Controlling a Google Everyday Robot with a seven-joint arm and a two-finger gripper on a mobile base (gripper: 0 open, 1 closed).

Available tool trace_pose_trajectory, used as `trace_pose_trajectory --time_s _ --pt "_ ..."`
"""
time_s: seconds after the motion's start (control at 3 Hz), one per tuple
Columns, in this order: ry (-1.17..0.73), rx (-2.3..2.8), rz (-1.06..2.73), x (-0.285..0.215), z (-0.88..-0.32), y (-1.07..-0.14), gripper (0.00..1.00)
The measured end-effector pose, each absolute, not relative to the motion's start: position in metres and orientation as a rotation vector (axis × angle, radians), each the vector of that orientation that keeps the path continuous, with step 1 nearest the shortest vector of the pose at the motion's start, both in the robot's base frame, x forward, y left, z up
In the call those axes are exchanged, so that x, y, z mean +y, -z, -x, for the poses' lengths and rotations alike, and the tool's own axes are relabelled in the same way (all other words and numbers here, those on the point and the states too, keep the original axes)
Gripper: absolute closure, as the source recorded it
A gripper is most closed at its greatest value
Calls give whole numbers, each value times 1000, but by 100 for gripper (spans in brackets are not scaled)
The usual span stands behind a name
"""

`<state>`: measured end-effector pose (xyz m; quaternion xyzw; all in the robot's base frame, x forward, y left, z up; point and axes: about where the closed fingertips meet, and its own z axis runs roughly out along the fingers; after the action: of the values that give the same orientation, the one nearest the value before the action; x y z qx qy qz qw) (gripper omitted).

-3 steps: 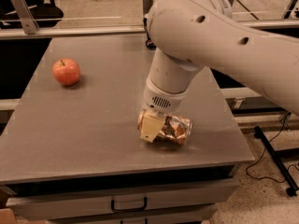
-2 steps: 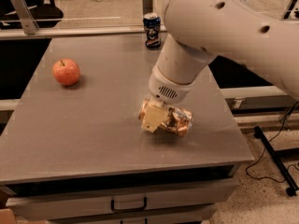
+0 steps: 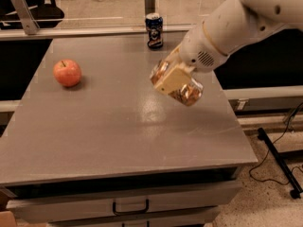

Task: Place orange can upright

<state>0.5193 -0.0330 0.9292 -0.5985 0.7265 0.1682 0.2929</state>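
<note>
The orange can point(image 3: 188, 93) is a shiny copper-orange drink can. It hangs tilted in the air above the right middle of the grey table point(image 3: 109, 126), clear of the surface. My gripper point(image 3: 174, 82) is shut on the orange can, with a tan finger pad point(image 3: 171, 81) across its side. The white arm reaches in from the upper right.
A red-orange apple point(image 3: 67, 73) sits at the left of the table. A dark blue can point(image 3: 154, 30) stands upright at the back edge. A drawer with a handle point(image 3: 130, 207) is below the table front. Cables lie on the floor at right.
The orange can lay on the table under the gripper; now it is lifted off the surface and carried up and back, tilted. The arm has drawn away to the right.
</note>
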Motion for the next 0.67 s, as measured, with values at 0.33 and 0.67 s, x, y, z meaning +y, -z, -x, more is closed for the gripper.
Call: trace_pose_trajectory --time_s 0.33,0.67 --pt "-612 1738 1526 -37 -531 -943 100" --pt "-766 1517 1457 -31 -530 -953 100"
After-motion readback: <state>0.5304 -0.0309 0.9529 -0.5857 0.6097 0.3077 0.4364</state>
